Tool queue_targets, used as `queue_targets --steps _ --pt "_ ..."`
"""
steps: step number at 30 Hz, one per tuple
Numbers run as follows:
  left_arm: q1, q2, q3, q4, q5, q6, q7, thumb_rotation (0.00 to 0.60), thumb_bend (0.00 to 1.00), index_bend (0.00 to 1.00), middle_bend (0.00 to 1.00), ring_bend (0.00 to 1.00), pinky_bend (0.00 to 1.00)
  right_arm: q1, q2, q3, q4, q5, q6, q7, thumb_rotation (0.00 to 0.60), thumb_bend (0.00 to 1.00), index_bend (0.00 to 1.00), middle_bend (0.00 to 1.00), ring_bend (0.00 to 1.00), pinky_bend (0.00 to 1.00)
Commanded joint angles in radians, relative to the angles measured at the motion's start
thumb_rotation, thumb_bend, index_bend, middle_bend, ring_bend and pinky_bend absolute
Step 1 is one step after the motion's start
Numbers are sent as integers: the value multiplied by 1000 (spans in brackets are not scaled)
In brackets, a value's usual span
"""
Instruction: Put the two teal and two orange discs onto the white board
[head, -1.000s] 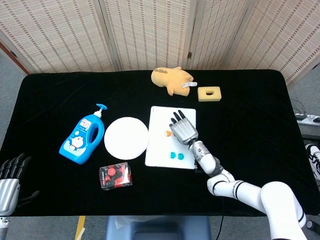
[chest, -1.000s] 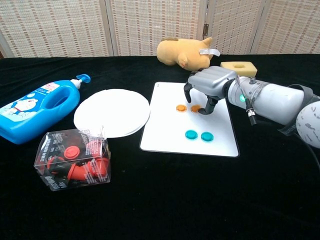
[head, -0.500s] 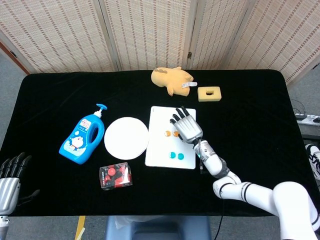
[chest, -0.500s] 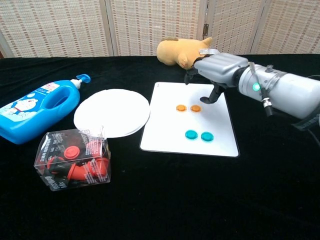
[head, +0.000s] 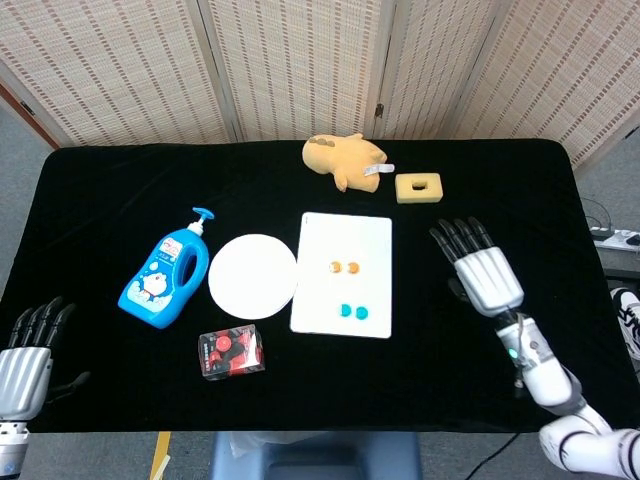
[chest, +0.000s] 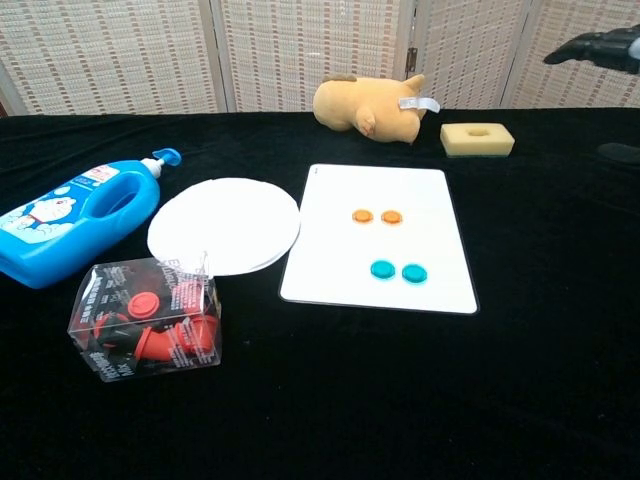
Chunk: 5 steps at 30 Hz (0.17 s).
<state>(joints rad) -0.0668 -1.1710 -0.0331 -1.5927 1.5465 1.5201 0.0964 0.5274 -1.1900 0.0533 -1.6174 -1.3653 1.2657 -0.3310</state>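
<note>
Two orange discs (head: 343, 267) and two teal discs (head: 354, 312) lay on the white board (head: 345, 238) on the black-draped surface (head: 100, 190) before woven screens (head: 290, 60), while the right robot hand (head: 483, 272) and left robot hand (head: 28, 355) hovered with fingers spread, holding nothing.

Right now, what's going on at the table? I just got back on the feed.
Nothing is being held. Both orange discs and both teal discs lie on the white board, each pair side by side. The right hand is off the board to its right, open, fingers spread. The left hand is open at the near left corner of the table. The task looks done.
</note>
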Motion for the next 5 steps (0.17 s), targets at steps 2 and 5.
queue_targets --steps 2,5 --pt "-9 -3 -2 -13 4 -7 14 600 120 0 0 1 0 -118 60 -74 -52 -94 129 57 600 292 0 0 0 0" --pt "-14 -5 -2 -21 4 -13 26 600 120 0 0 1 0 -183 61 -105 -38 -129 194 83 600 292 0 0 0 0"
